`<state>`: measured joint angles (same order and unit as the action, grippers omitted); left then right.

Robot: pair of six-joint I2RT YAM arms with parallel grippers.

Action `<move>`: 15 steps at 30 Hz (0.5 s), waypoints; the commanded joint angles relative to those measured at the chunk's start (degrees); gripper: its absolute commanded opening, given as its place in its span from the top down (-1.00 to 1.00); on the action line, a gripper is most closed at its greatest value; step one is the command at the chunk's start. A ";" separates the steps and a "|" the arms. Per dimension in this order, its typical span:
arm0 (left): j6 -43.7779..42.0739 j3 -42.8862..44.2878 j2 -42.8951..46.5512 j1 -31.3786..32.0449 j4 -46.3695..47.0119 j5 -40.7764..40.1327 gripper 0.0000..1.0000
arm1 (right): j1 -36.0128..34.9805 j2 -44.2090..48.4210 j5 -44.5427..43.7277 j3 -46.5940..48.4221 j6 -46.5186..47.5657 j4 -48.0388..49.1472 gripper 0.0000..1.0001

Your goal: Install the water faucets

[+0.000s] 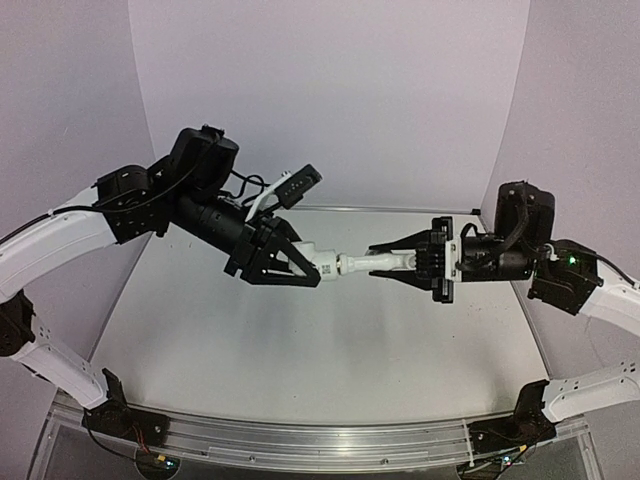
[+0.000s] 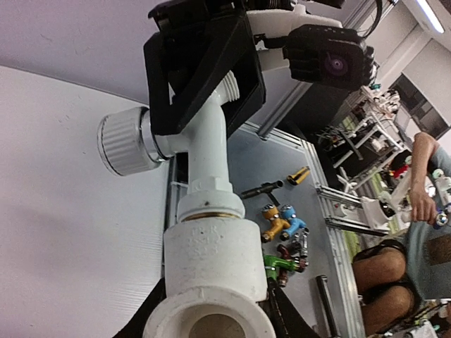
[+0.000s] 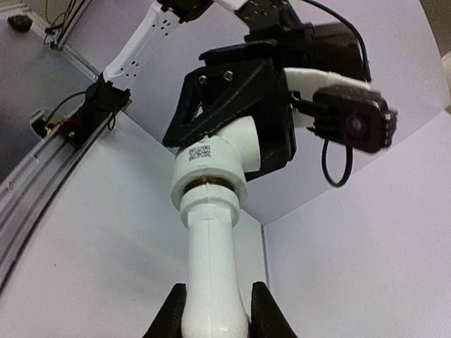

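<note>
A white water faucet (image 1: 372, 263) and a short white cylindrical fitting (image 1: 328, 264) are joined end to end in mid-air above the table, a thin brass ring (image 3: 208, 184) showing at the joint. My left gripper (image 1: 305, 266) is shut on the fitting (image 2: 211, 257). My right gripper (image 1: 398, 262) is shut on the faucet's body (image 3: 215, 260), a black finger (image 3: 171, 315) on each side. In the left wrist view the ribbed round knob (image 2: 123, 144) sticks out to the left, and the threaded end shows between the right gripper's fingers.
The white table (image 1: 300, 340) lies well below both grippers, between purple walls. An aluminium rail (image 1: 320, 440) runs along its near edge. Beyond it, the left wrist view shows coloured taps (image 2: 283, 224) on a grey bench and a seated person (image 2: 416, 239).
</note>
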<state>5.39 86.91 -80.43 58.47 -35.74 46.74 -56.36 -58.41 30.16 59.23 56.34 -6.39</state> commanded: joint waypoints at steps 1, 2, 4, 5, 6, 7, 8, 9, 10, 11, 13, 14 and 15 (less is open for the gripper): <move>-6.32 -2.95 4.72 0.32 6.31 -13.12 0.82 | -0.34 -1.27 -2.32 5.50 -19.52 3.98 1.00; -8.59 -3.55 5.22 0.56 6.52 -15.42 0.78 | -0.36 -1.35 -2.39 5.64 -21.86 3.99 1.00; -12.81 -4.93 6.07 1.73 6.64 -19.90 0.74 | -0.36 -1.27 -2.33 5.72 -26.65 3.73 1.00; -14.97 -5.47 6.76 2.50 6.82 -23.67 0.73 | -0.39 -1.27 -2.16 5.80 -28.81 3.51 1.00; -16.88 -5.95 7.18 3.21 7.09 -26.09 0.73 | -0.40 -1.29 -2.03 5.81 -30.98 3.22 1.00; -19.59 -6.40 7.64 4.03 7.48 -28.38 0.73 | -0.36 -1.43 -1.83 5.81 -33.84 2.90 1.00; -22.07 -6.87 7.96 4.79 7.84 -30.34 0.72 | -0.40 -1.63 -1.49 5.81 -35.59 2.39 1.00; -24.03 -7.50 8.25 5.43 8.18 -32.66 0.73 | -0.41 -1.97 -1.13 5.82 -38.20 1.74 1.00; -26.36 -7.95 8.59 6.35 8.67 -34.22 0.73 | -0.39 -2.26 -0.75 5.86 -40.17 1.31 1.00; -28.33 -8.56 8.88 7.21 9.25 -36.13 0.75 | -0.37 -2.54 -0.49 5.89 -42.14 0.91 1.00; -32.38 -10.17 9.29 9.52 11.30 -40.67 0.79 | -0.32 -3.06 -0.25 5.96 -46.15 0.30 1.00; -34.12 -11.19 9.45 10.72 12.39 -43.66 0.79 | -0.25 -3.24 -0.15 6.13 -47.57 0.12 1.00; -35.76 -12.26 9.57 11.90 13.49 -46.78 0.80 | -0.17 -3.41 -0.06 6.34 -48.96 -0.05 1.00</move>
<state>-19.25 77.90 -71.96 66.71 -28.42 17.13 -56.51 -61.18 29.25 61.76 19.99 -9.52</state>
